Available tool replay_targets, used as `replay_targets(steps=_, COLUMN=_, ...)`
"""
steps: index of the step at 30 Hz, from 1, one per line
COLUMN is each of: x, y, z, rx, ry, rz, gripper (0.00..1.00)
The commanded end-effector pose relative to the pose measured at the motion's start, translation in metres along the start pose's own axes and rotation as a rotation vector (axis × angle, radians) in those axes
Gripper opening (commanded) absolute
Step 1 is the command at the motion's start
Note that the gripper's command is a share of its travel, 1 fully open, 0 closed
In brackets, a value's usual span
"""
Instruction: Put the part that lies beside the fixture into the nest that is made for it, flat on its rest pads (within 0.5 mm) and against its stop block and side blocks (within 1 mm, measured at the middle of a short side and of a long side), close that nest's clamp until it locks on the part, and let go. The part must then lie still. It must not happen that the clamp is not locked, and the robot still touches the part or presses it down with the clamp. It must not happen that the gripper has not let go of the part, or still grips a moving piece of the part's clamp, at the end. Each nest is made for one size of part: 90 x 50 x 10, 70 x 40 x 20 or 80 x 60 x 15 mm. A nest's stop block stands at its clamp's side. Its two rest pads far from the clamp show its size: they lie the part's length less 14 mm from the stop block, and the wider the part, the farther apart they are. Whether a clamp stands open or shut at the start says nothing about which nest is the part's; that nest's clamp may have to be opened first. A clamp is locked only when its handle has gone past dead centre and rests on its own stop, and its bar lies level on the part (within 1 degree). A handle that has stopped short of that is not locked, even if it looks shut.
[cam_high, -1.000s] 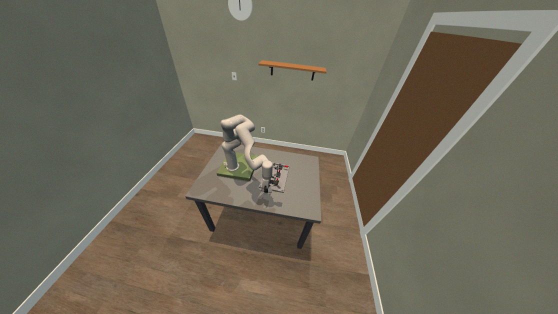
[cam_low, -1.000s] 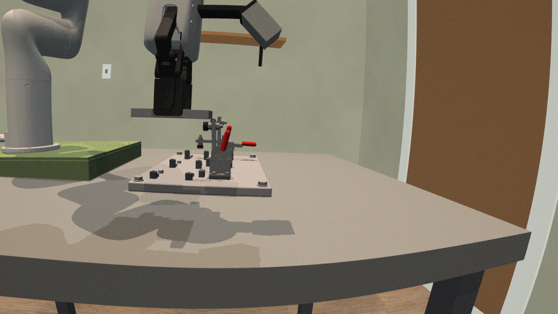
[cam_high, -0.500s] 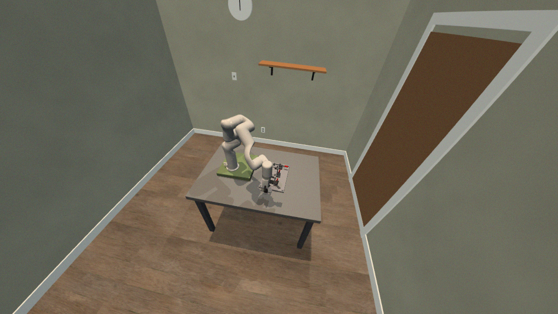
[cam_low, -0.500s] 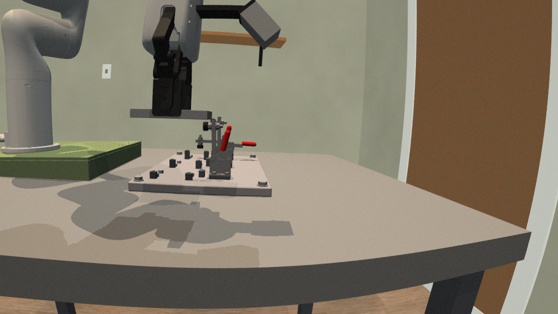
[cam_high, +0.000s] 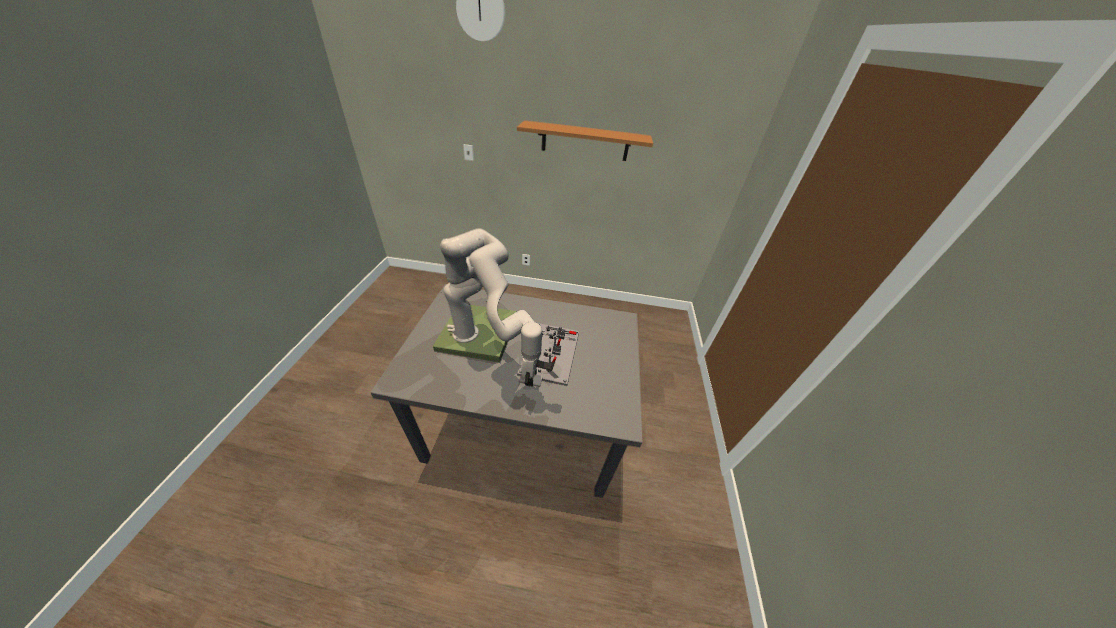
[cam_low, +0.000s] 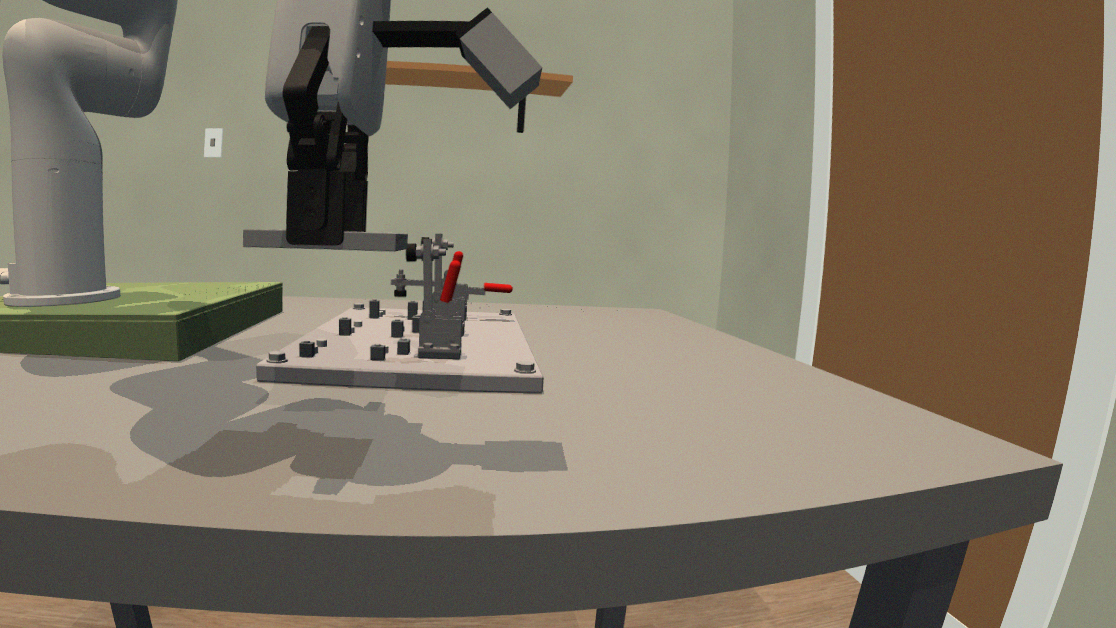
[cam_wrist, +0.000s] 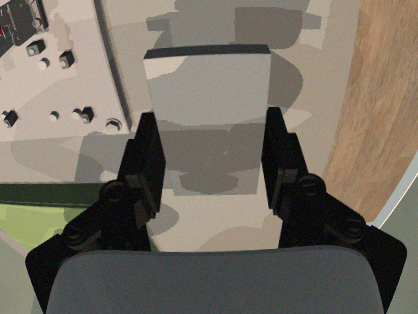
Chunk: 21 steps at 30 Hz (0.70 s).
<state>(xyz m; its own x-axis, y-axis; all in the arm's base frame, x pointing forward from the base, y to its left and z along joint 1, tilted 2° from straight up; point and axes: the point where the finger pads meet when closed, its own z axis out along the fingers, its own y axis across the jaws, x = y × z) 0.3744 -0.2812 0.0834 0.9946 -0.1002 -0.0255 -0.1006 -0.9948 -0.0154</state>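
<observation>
The tool (cam_high: 532, 380) (cam_low: 326, 232) (cam_wrist: 211, 131) is clamped on the grey flat part (cam_low: 374, 241) (cam_wrist: 212, 95), with one black finger against each long side. The part is in the air, above the worktop (cam_high: 608, 374) (cam_low: 702, 437) (cam_wrist: 220, 230), and it looks about level in the exterior view. One end of it reaches out well in front of the fingers in the wrist view. It lies in none of the nests.

The fixture plate (cam_high: 568, 359) (cam_low: 351, 378) (cam_wrist: 30, 95) rests on the worktop, and in the wrist view it is at the left of the part, apart from it. On the plate stand small dark blocks (cam_low: 306, 349) (cam_wrist: 66, 59) and three clamps. The nearest clamp (cam_low: 440, 335) in the exterior view has its bar raised and its red handle upright, a little tilted. The middle clamp's red handle (cam_low: 458, 257) is also raised. The farthest clamp's red handle (cam_low: 497, 288) lies out almost level, and its bar (cam_low: 412, 282) is level too; whether it is locked, I cannot tell. The part's end appears near the top of the raised bars, but I cannot tell if it is touching.
</observation>
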Motion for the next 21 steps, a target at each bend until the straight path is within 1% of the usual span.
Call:
replay_targets(steps=1, x=-0.002, y=0.001, z=0.000, rx=-0.003, ry=0.005, rz=0.000, gripper=0.00)
replay_targets(steps=21, x=-0.024, y=0.001, z=0.015, rx=-0.002, ry=0.005, rz=0.000, gripper=0.00)
